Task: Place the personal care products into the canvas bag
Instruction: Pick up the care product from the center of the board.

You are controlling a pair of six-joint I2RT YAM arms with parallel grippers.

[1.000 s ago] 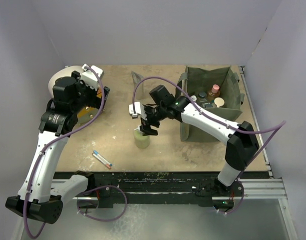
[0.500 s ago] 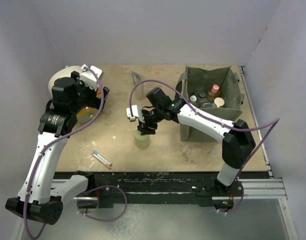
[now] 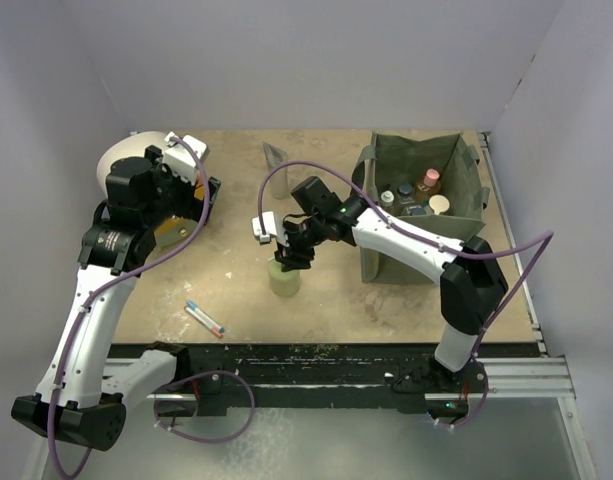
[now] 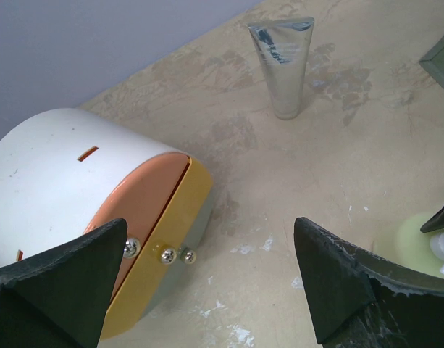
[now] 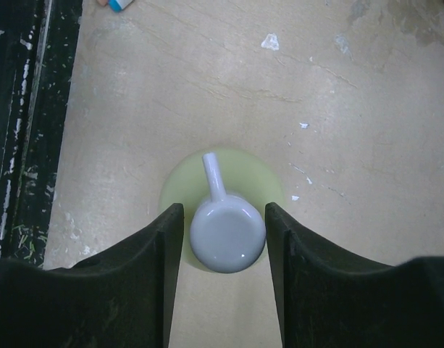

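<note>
A pale green pump bottle (image 3: 284,281) stands on the table in front of centre. My right gripper (image 3: 292,254) is down over it; in the right wrist view my right gripper (image 5: 224,212) is open, its jaws either side of the bottle's light pump head (image 5: 227,233) with thin gaps. The olive canvas bag (image 3: 416,258) stands at the right with several bottles (image 3: 427,182) inside. A silver-grey tube (image 3: 274,157) stands at the back centre, also in the left wrist view (image 4: 283,65). My left gripper (image 4: 211,228) is open and empty.
A white and orange domed box (image 3: 121,156) sits at the back left, close beside my left gripper (image 3: 194,203), and fills the left of the left wrist view (image 4: 77,174). Two thin pens with red and blue marks (image 3: 204,318) lie near the table's front edge.
My right gripper has moved slightly left and down onto the pale green bottle's pump head. The left arm has barely moved.
</note>
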